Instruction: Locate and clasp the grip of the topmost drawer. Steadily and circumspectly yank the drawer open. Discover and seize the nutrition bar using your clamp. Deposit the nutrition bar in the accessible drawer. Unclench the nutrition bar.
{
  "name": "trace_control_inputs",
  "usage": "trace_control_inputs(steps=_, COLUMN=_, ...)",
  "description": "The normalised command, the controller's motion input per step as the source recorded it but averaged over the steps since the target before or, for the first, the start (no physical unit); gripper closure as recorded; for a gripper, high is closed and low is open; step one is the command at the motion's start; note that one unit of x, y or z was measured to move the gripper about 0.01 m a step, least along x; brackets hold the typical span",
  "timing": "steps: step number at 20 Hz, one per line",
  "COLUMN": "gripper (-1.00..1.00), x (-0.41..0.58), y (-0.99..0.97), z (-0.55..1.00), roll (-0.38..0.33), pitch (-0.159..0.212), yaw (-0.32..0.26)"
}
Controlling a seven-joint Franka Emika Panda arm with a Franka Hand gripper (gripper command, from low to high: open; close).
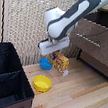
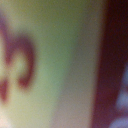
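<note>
Nearest in the exterior view stands a big black fabric box (image 1: 5, 77), filling the exterior view's lower left corner. Just beside it, on the pale wooden plank bench (image 1: 78, 95), sits a round yellow bowl (image 1: 42, 83). Behind that, a smaller blue bowl (image 1: 46, 64) rests near the wicker screen (image 1: 26, 14).

Just to the exterior view's right of the blue bowl is the flat orange-red and yellow nutrition bar packet (image 1: 61, 63), upright. The gripper (image 1: 54, 54) on its white block is directly over the packet's upper edge, its dark fingers reaching down to the packet's top; whether they press on it or how wide they stand cannot be told. The wrist view is a blur of yellow-green and dark red print (image 2: 50, 65) filling the frame, very close to the lens.

Farthest back, at the exterior view's right, the dark brown dresser's topmost drawer (image 1: 95, 41) is pulled out, dark inside.
</note>
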Motion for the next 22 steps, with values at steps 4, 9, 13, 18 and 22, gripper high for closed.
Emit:
trace_control_inputs(steps=4, gripper=1.00, x=0.486, y=0.36, z=1.00, roll=-0.015, pitch=0.063, yaw=-0.112)
trace_control_inputs(steps=9, gripper=1.00, x=0.490, y=0.08, z=0.99, roll=-0.009, pitch=0.092, yaw=-0.131)
trace_control_inputs(steps=13, gripper=1.00, x=0.467, y=-0.05, z=0.99, roll=-0.002, pitch=0.109, yaw=-0.136)
trace_control_inputs(steps=18, gripper=1.00, x=0.386, y=-0.18, z=0.91, roll=0.002, pitch=0.126, yaw=-0.177)
trace_control_inputs(steps=22, gripper=1.00, x=0.415, y=-0.33, z=0.86, roll=0.010, pitch=0.106, yaw=-0.178)
